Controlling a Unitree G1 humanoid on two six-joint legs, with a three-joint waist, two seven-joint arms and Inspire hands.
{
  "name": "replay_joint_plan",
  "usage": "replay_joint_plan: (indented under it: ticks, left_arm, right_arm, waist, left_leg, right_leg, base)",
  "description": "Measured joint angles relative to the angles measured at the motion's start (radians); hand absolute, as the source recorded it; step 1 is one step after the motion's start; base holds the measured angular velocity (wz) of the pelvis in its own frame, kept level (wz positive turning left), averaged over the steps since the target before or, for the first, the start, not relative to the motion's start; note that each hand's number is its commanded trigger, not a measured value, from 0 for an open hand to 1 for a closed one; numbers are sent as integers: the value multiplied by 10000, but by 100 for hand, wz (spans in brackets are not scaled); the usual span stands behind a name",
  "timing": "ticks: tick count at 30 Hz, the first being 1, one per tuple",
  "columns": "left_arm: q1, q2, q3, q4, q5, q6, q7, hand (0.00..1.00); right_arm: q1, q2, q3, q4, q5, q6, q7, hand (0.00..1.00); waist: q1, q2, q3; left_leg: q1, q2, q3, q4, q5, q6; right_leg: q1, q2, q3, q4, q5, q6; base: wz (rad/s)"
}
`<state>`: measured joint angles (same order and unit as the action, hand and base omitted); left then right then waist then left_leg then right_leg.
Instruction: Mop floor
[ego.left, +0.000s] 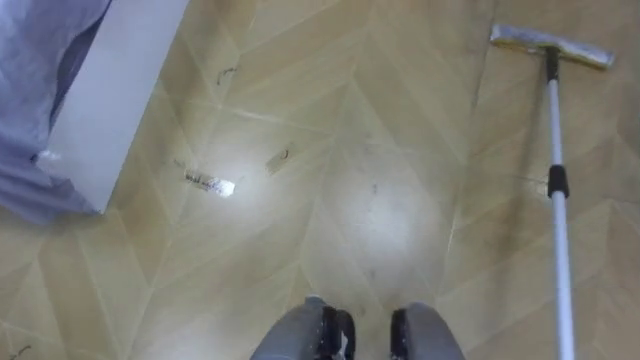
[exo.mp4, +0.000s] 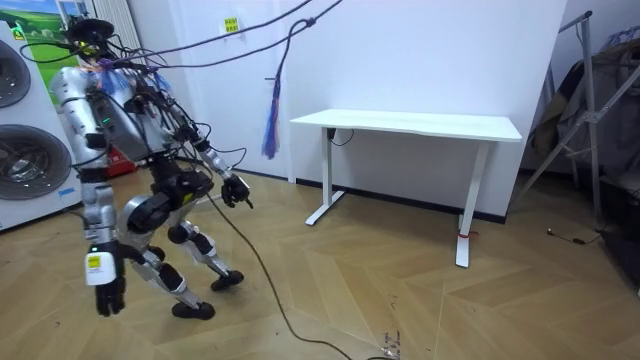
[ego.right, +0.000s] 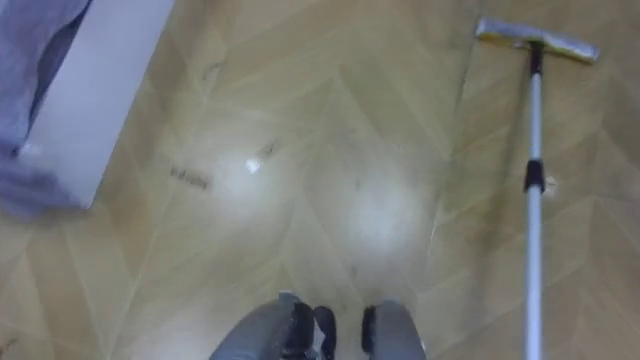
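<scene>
Lying on the wood floor (ego.left: 340, 150) is the mop (ego.left: 557, 200); left hand (exo.mp4: 237, 190), right hand (exo.mp4: 107, 295) slack.

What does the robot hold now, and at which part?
Nothing. The mop lies on the floor; the left hand and the right hand are both empty.

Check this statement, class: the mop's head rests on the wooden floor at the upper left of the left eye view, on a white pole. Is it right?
Not quite. The left eye view shows the mop's head at its upper right, not upper left. It does rest on the wooden floor, on a white pole.
</scene>
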<state>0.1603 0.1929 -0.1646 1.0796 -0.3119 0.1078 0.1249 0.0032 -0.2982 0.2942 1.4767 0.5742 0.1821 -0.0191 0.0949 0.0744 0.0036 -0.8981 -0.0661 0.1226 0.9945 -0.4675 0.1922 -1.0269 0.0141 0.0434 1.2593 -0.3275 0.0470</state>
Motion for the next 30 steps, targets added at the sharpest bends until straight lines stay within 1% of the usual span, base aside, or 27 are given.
replay_joint_plan:
  ticks: [1, 3, 4, 5, 6, 7, 8, 9, 10, 11, 12, 13, 14, 15, 16, 17, 18, 19, 20, 22, 23, 24, 25, 26, 27, 28, 30]
  left_arm:
    - [25, -158, -2, 1, -2, 15, 7, 0]
    - [227, -358, -39, -3, 5, 68, 46, 0]
    - [363, -448, -39, 2, 4, 221, 175, 0]
    - [379, -466, -55, 15, -1, 340, 260, 0]
    - [371, -467, -64, 46, -9, 522, 405, 0]
    - [353, -459, -58, 41, -42, 529, 548, 0]
    - [348, -432, -71, 37, -90, 528, 627, 0]
    - [349, -306, -213, 39, -227, 560, 748, 0]
    - [349, -81, -496, -10, -502, 609, 867, 0]
    - [357, 19, -619, -16, -510, 619, 904, 0]
    - [358, 209, -967, -25, -502, 624, 958, 0]
    - [372, 313, -1164, -52, -485, 629, 1019, 0]
    - [406, 362, -1184, -96, -479, 629, 1014, 0]
    - [447, 448, -1198, -205, -442, 648, 968, 0]
    - [529, 546, -1193, -255, -408, 634, 874, 0]
    - [587, 596, -1187, -340, -391, 617, 798, 0]
    - [680, 651, -1127, -383, -287, 581, 628, 0]
    - [632, 685, -1132, -354, -291, 577, 488, 0]
    - [603, 678, -1128, -342, -296, 569, 400, 0]
    - [525, 594, -1083, -593, -256, 470, 209, 0]
    - [526, 581, -1080, -705, -243, 445, 188, 0]
    - [526, 514, -940, -854, -202, 408, 171, 0]
    - [499, 421, -723, -911, -174, 274, 181, 0]
    - [497, 379, -644, -959, -170, 181, 192, 0]
    - [498, 256, -501, -1027, 16, 86, 194, 0]
    - [499, 200, -397, -1183, 104, 61, 193, 0]
    - [492, 166, -358, -1270, 119, -41, 196, 0]
  right_arm:
    - [-60, 104, -21, -87, -132, -2, -114, 100]
    - [-202, 217, -82, -128, -378, 117, -277, 100]
    - [-447, 221, -237, -173, -647, 386, -312, 100]
    - [-585, 204, -266, -179, -699, 522, -347, 100]
    - [-983, 117, -439, -144, -862, 817, -435, 100]
    - [-1532, -64, -602, -125, -937, 1097, -558, 100]
    - [-1876, -163, -607, -112, -939, 1193, -628, 100]
    - [-2717, -335, -515, -1, -918, 1214, -778, 100]
    - [-3480, -506, -421, 26, -872, 1099, -844, 100]
    - [-3791, -599, -421, 31, -854, 981, -860, 100]
    - [-4246, -786, -407, 2, -743, 722, -857, 100]
    - [-4613, -971, -414, -109, -541, 478, -747, 100]
    - [-4771, -1046, -438, -188, -421, 441, -657, 100]
    - [-5050, -1166, -463, -261, -107, 338, -500, 100]
    - [-5118, -1196, -533, -340, 222, 261, -359, 100]
    - [-5093, -1183, -529, -348, 362, 253, -296, 100]
    - [-4815, -1159, -526, -399, 555, 258, -199, 100]
    - [-4399, -1131, -516, -388, 748, 259, -104, 100]
    - [-4174, -1143, -517, -345, 941, 265, -33, 100]
    - [-3101, -1207, -274, -271, 1480, 225, 432, 100]
    - [-2850, -1216, -163, -224, 1554, 209, 527, 100]
    - [-2264, -1226, 2, -169, 1566, 151, 628, 100]
    - [-1670, -1220, 117, -128, 1501, 142, 636, 100]
    - [-1401, -1195, 197, -110, 1449, 139, 599, 100]
    - [-888, -1079, 198, -64, 1265, 128, 439, 100]
    - [-528, -862, 204, -50, 1213, 127, 241, 100]
    - [-257, -462, 203, -52, 1077, 107, 20, 100]
  waist:
    - [42, -33, 117]
    - [58, -31, 123]
    - [104, -25, 118]
    - [159, -70, 142]
    - [198, -221, 185]
    - [352, -179, 137]
    - [469, -277, 162]
    - [617, -466, 268]
    - [773, -655, 356]
    - [867, -731, 354]
    - [1071, -852, 354]
    - [1311, -1037, 447]
    - [1414, -1010, 404]
    - [1573, -1070, 420]
    - [1621, -1095, 422]
    - [1617, -1077, 421]
    - [1591, -991, 381]
    - [1514, -967, 388]
    - [1490, -931, 366]
    - [1444, -817, 313]
    - [1436, -786, 309]
    - [1345, -639, 228]
    - [1143, -489, 136]
    - [995, -406, 110]
    - [693, -196, 11]
    - [556, -93, -24]
    - [421, -42, 16]
  left_leg:
    - [236, -97, -99, -159, -4, 0]
    - [580, -384, -534, -399, -33, -57]
    - [805, -544, -837, -414, -130, -130]
    - [913, -617, -968, -404, -191, -162]
    - [1045, -846, -1247, -394, -264, -237]
    - [1075, -980, -1432, -320, -330, -310]
    - [1073, -1070, -1505, -251, -351, -364]
    - [870, -1059, -1396, 259, -306, -966]
    - [266, -804, -885, 1598, 332, -2152]
    - [-65, -631, -671, 2323, 882, -2613]
    - [-712, -423, -380, 3465, 2161, -2572]
    - [-1177, -297, -278, 4160, 3218, -2283]
    - [-1344, -273, -260, 4337, 3269, -2196]
    - [-1556, -108, -367, 3822, 2578, -1802]
    - [-1671, 85, -424, 2506, 2054, -1717]
    - [-1636, 207, -465, 1596, 2005, -1711]
    - [-1497, 263, -716, -188, 2079, -1723]
    - [-1407, 194, -772, -515, 2111, -1295]
    - [-1349, 174, -728, -521, 2031, -1138]
    - [-1131, 191, -426, -462, 1595, -597]
    - [-1070, 158, -389, -387, 1434, -534]
    - [-951, 38, -406, -240, 1152, -436]
    - [-799, -146, -412, -187, 979, -285]
    - [-699, -226, -422, -176, 899, -216]
    - [-526, -372, -493, -174, 736, -100]
    - [-384, -427, -530, -189, 589, -31]
    - [-227, -541, -694, -216, 473, -26]
  right_leg:
    - [-31, 9, -85, -1027, -100, -63]
    - [172, 11, -297, -2793, -26, -219]
    - [294, 21, -532, -3425, 44, -339]
    - [362, 11, -666, -3582, 82, -423]
    - [480, -138, -864, -3548, 63, -617]
    - [543, -312, -1026, -3446, -39, -783]
    - [518, -375, -1042, -3348, -92, -796]
    - [510, -574, -1170, -3089, -176, -916]
    - [499, -807, -1293, -2712, -286, -976]
    - [497, -832, -1299, -2520, -394, -1022]
    - [546, -835, -1260, -2193, -623, -1087]
    - [675, -836, -1247, -2018, -805, -1210]
    - [720, -832, -1230, -1964, -881, -1233]
    - [814, -795, -1275, -1952, -1027, -1239]
    - [941, -696, -1268, -1992, -1141, -1192]
    - [1056, -621, -1254, -2057, -1175, -1108]
    - [1327, -519, -1261, -2152, -1365, -1032]
    - [1552, -503, -1161, -2183, -1623, -888]
    - [1649, -488, -1101, -2220, -1709, -837]
    - [1829, -541, -913, -2189, -1852, -610]
    - [1819, -572, -861, -2005, -1790, -528]
    - [1772, -620, -835, -1492, -1544, -249]
    - [1575, -689, -706, -820, -1139, -77]
    - [1426, -711, -617, -467, -891, -30]
    - [1235, -734, -472, 67, -373, 24]
    - [1018, -708, -430, 288, -197, 37]
    - [518, -585, -433, -120, -372, -39]
  base:
    - [-68]
    - [-42]
    - [-33]
    - [-12]
    - [7]
    - [10]
    - [0]
    - [4]
    - [11]
    - [30]
    - [32]
    - [32]
    - [33]
    - [40]
    - [44]
    - [49]
    - [56]
    - [59]
    - [56]
    - [24]
    - [-3]
    - [4]
    - [15]
    - [30]
    - [21]
    - [7]
    - [-30]
